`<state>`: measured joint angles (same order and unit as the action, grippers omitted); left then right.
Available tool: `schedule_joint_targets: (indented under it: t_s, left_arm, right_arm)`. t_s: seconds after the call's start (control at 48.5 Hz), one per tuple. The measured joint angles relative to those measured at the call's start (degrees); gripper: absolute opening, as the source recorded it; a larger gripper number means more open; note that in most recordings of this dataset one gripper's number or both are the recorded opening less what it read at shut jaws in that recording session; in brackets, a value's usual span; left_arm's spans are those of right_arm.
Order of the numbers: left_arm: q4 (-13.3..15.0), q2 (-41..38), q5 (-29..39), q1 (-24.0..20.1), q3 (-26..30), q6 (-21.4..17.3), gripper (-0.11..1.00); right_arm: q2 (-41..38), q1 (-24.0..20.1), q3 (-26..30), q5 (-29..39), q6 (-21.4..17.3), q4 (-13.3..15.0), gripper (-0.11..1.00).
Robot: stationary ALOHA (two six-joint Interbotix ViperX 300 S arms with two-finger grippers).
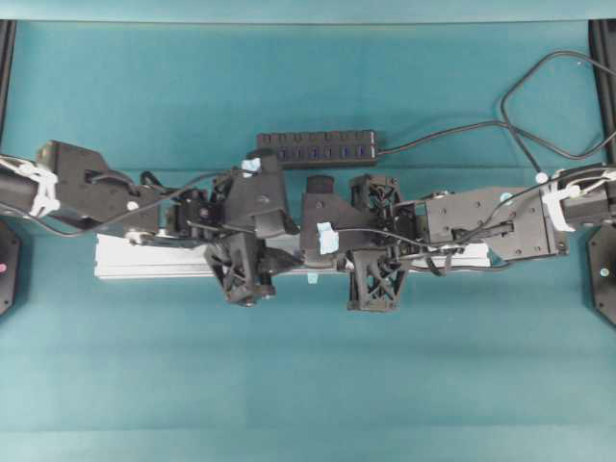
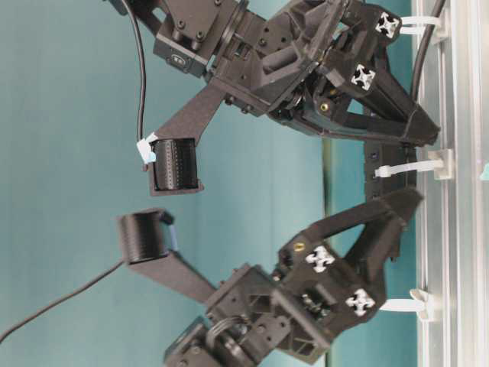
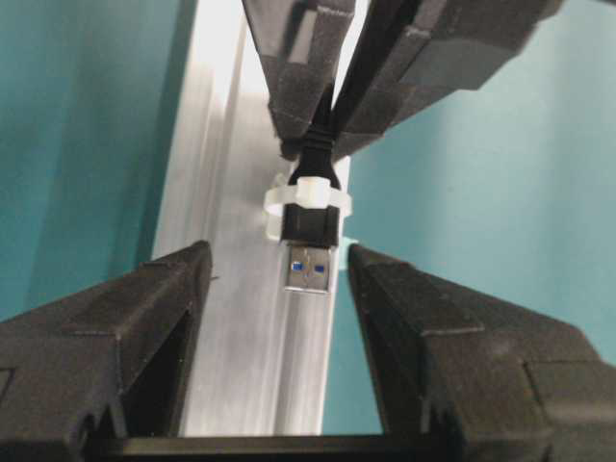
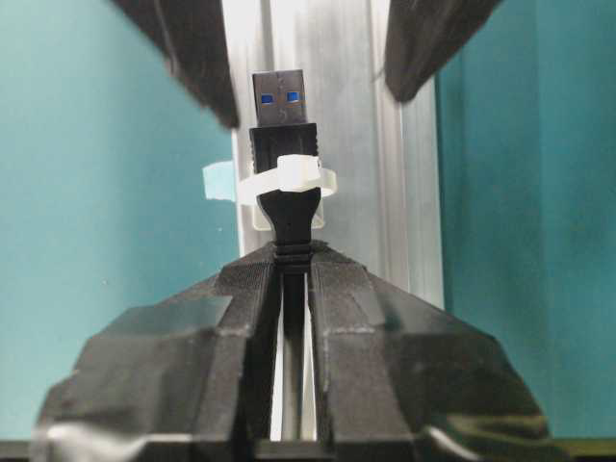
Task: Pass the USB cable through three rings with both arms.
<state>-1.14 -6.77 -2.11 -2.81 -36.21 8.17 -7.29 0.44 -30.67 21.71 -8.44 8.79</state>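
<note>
The USB cable's plug (image 3: pixel 310 270) pokes through a white ring (image 3: pixel 306 197) on the silver rail (image 3: pixel 241 318), its metal tip toward the left wrist camera. My right gripper (image 4: pixel 292 262) is shut on the cable just behind the plug (image 4: pixel 280 104), close against that ring (image 4: pixel 287 183). My left gripper (image 3: pixel 279 289) is open, with one finger on each side of the plug tip and touching nothing. In the table-level view three rings (image 2: pixel 416 167) (image 2: pixel 405 306) (image 2: pixel 416 27) stand along the rail (image 2: pixel 462 229), and both grippers meet at the middle one.
A black multi-port hub (image 1: pixel 318 149) lies behind the rail (image 1: pixel 144 260), and its cord loops to the back right. Both arms crowd over the rail's middle. Teal cloth covers the table (image 1: pixel 308 385).
</note>
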Motion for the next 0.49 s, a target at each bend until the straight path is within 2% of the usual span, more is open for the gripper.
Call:
schedule_joint_targets:
  t_s: [0.33,0.494]
  left_arm:
    - [0.0,-0.53,0.09,0.0,0.09,0.0,0.59]
    - [0.0,-1.32,-0.26,0.0,0.44,0.0,0.48]
  right_arm:
    - [-0.09,0.0,0.0,0.0,0.09,0.0,-0.07]
    - [0.0,0.0,-0.09,0.0,0.0,-0.09,-0.07]
